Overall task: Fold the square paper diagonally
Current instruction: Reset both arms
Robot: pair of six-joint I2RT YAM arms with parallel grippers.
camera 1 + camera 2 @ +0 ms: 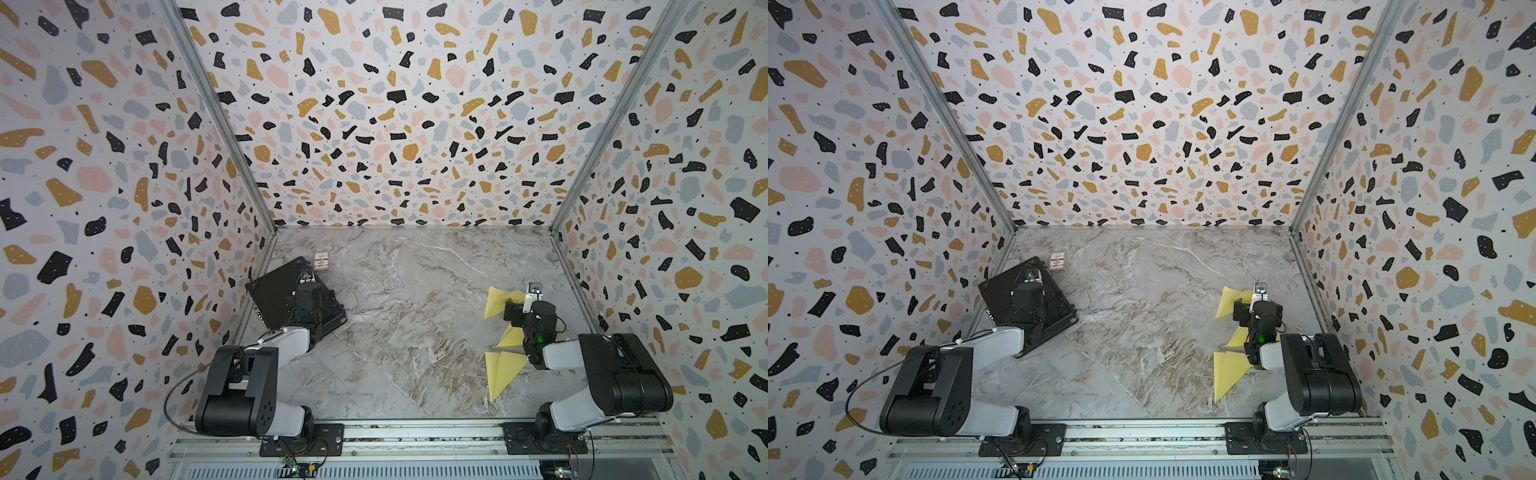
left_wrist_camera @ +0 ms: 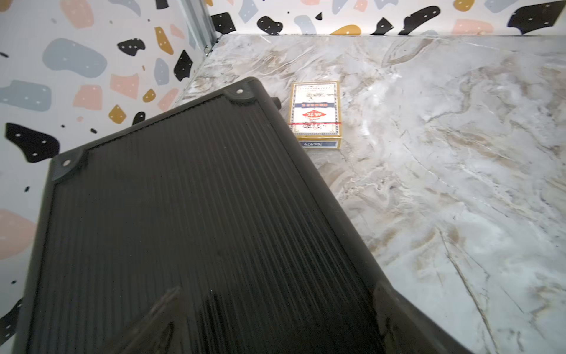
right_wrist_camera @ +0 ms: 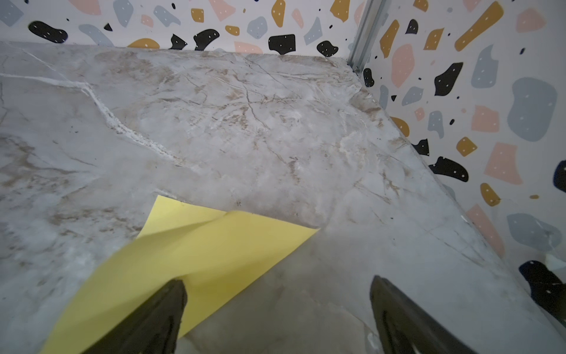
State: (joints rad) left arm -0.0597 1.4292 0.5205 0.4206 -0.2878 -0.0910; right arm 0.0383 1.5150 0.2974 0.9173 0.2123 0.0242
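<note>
The yellow paper [image 3: 196,251] lay on the counter's [image 3: 275,138] right side under the right pincer [image 3: 275,312], spread and empty. Light, limp and slippery, it looked best pinched at a corner.

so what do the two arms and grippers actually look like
Both arms have bulky black joint housings joined by light grey links. The left arm trails a thin black looping cable; the right arm shows a small green light. Right gripper fingers are dark, tapered.

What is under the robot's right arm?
Yellow paper lies on the marble table under the right arm. Its corners stick out, already folded. The arm covers the middle, so I cannot tell how many sheets there are.
</note>
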